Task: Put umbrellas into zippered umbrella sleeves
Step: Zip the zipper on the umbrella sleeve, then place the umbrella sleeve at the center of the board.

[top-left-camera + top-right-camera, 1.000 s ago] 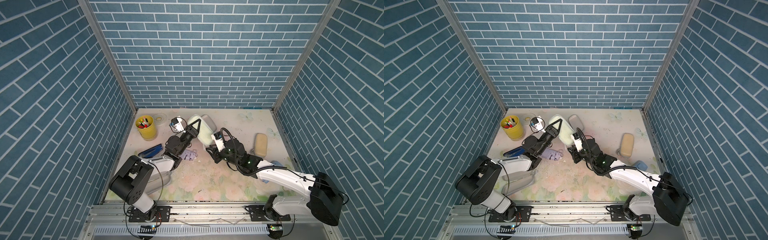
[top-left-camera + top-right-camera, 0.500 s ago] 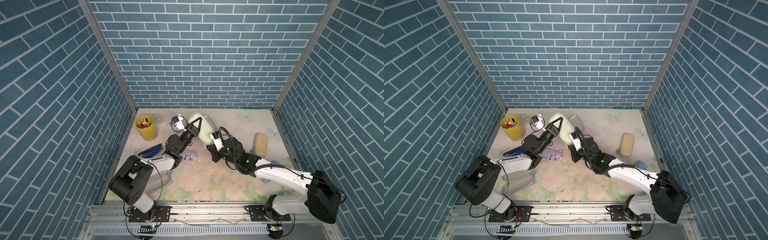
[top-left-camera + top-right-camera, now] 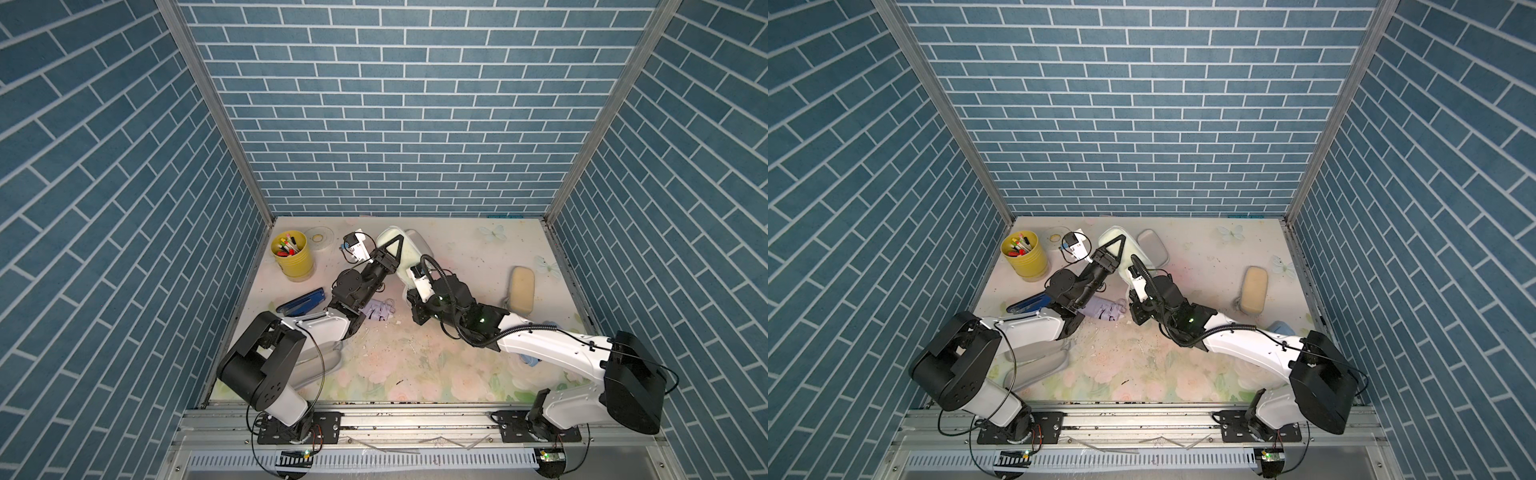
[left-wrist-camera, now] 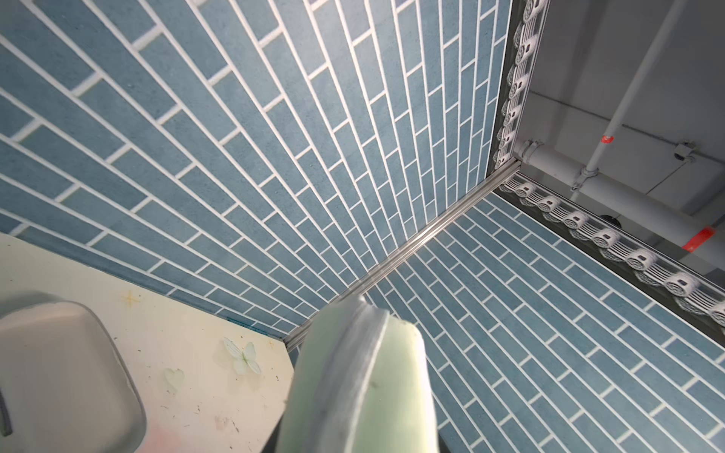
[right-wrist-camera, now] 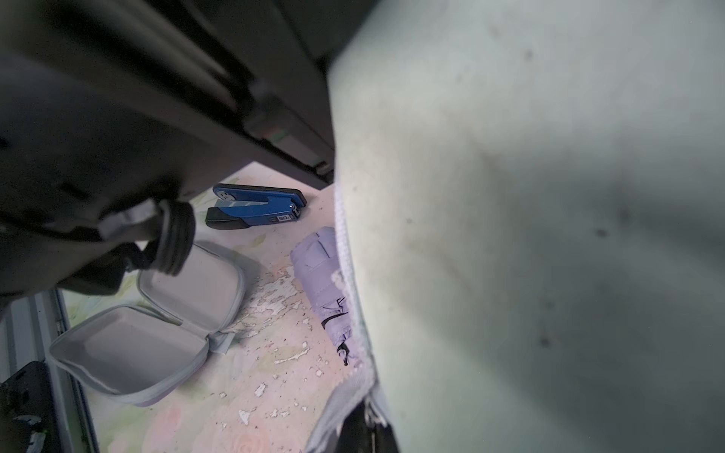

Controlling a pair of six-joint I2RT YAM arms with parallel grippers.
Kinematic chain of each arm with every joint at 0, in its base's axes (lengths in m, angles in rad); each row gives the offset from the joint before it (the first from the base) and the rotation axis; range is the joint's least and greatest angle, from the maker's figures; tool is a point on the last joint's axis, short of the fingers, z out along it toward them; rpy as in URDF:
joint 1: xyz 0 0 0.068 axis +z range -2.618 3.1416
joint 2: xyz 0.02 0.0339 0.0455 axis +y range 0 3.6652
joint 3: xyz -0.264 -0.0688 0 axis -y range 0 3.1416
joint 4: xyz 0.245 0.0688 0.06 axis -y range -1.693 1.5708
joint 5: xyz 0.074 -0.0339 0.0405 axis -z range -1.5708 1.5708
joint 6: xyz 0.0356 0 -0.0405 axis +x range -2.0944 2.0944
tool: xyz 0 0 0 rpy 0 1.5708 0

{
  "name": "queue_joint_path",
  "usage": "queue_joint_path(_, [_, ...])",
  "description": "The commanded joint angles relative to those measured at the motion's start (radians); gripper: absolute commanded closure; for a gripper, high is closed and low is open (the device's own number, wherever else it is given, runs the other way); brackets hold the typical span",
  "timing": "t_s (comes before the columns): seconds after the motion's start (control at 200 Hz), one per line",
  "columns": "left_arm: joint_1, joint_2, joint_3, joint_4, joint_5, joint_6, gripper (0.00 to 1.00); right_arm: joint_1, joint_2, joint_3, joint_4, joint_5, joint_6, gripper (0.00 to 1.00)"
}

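The mint sleeve point(image 3: 406, 254) is tipped up off the table at the back, and my left gripper point(image 3: 397, 246) is shut on it. In the left wrist view the mint sleeve point(image 4: 396, 392) fills the jaws, a grey zip band running along it. My right gripper point(image 5: 365, 427) is shut at the sleeve's lower zip edge point(image 5: 347, 274), pinching a pale bit of zip. A lilac umbrella point(image 3: 380, 311) lies on the table between the arms, the same lilac umbrella point(image 5: 319, 274) showing in the right wrist view. A beige sleeve point(image 3: 521, 289) lies shut at the right.
A yellow cup of pens point(image 3: 291, 255) and a blue stapler point(image 3: 302, 302) sit at the left. An open grey-lined sleeve point(image 5: 129, 353) lies under my left arm. A grey shell point(image 3: 420, 243) rests behind the mint sleeve. Something light blue point(image 3: 531, 360) peeks from under my right arm.
My right gripper has moved left to the mint sleeve's lower end and gone from partly open to shut. The left gripper still holds the sleeve as before.
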State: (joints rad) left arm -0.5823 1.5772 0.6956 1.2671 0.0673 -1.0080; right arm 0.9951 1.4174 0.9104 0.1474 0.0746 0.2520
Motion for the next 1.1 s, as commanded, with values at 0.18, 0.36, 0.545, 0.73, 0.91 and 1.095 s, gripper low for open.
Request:
queue_joint_path(0.18, [0.064,0.016,0.113,-0.344,0.128,-0.030,1.00,-0.124,-0.143,0.000,-0.205,-0.266,0.062,0.57])
queue_joint_path(0.36, [-0.013,0.272,0.338,-0.543,0.338,-0.029,0.97,-0.374,-0.259,0.007,-0.460,-0.230,0.071,0.50])
queue_joint_path(0.545, [-0.190,0.555,0.634,-0.697,0.353,0.003,0.93,-0.609,-0.237,0.094,-0.578,-0.129,0.181,0.48])
queue_joint_path(0.73, [-0.271,0.827,1.014,-0.903,0.398,0.055,0.87,-0.695,-0.239,0.108,-0.622,-0.052,0.197,0.48])
queue_joint_path(0.91, [-0.285,0.966,1.200,-1.069,0.392,0.128,0.52,-0.737,-0.234,0.087,-0.675,-0.034,0.209,0.46])
queue_joint_path(1.095, [-0.241,0.835,1.178,-1.216,0.309,0.323,0.01,-0.737,-0.193,0.090,-0.725,0.009,0.237,0.41])
